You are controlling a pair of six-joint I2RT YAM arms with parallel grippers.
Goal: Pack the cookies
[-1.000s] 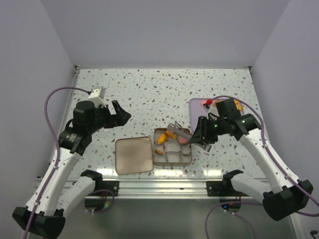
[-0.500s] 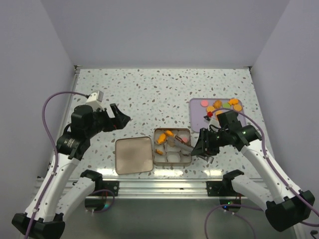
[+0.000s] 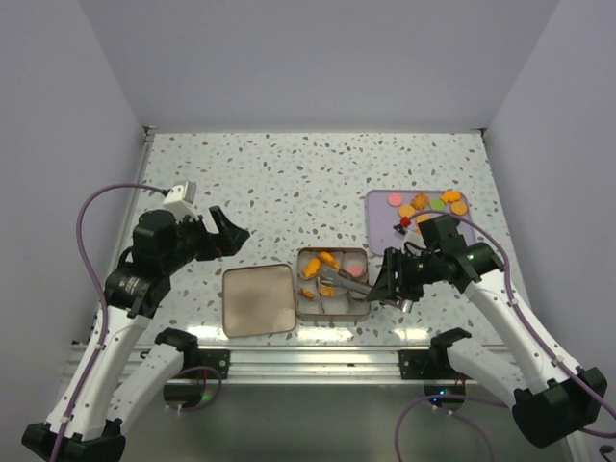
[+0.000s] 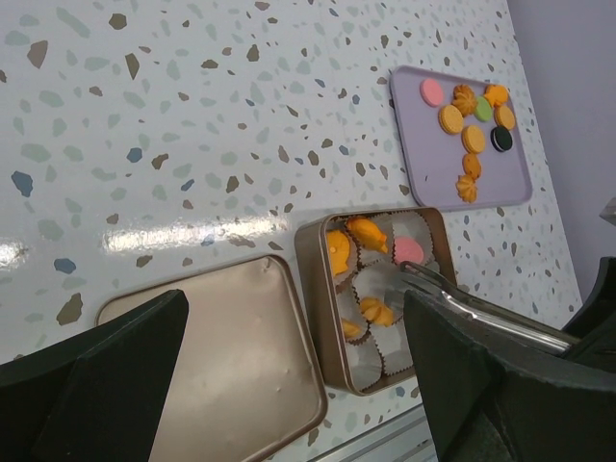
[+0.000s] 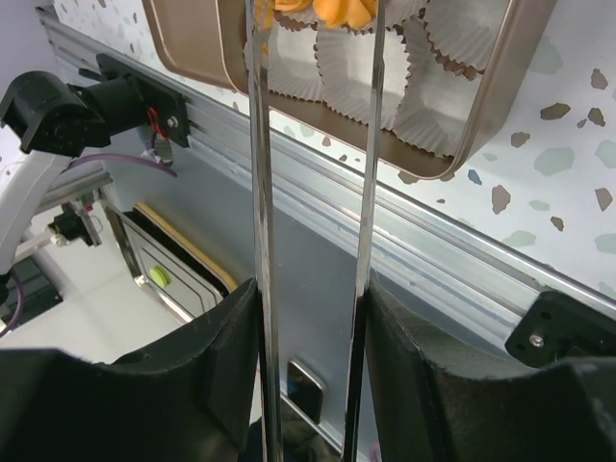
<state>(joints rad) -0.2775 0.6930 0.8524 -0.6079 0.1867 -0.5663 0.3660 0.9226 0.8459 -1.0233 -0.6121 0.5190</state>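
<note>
Orange cookies (image 3: 423, 204) and a pink one lie on the purple tray (image 3: 377, 221) at the right. More cookies (image 3: 327, 260) sit in white paper cups inside the open gold tin (image 3: 296, 279). My right gripper (image 3: 390, 279) is shut on metal tongs (image 3: 351, 284), whose tips reach into the tin over an orange cookie (image 5: 342, 10). In the right wrist view the tongs (image 5: 260, 192) run between the pads (image 5: 231, 337). My left gripper (image 3: 226, 231) hangs open and empty above the table, left of the tin. Its wrist view shows the tin (image 4: 318, 318), the tongs (image 4: 481, 308) and the tray's cookies (image 4: 472, 135).
The tin's gold lid (image 3: 258, 299) lies flat just left of the tin, near the table's front rail (image 3: 308, 361). A green piece and a black piece (image 4: 501, 140) sit among the tray's cookies. Several paper cups (image 5: 366, 77) in the tin hold nothing.
My right gripper has lowered the tongs into the tin and their arms have spread a little. An orange cookie now lies in a middle cup. The left arm has shifted slightly.
</note>
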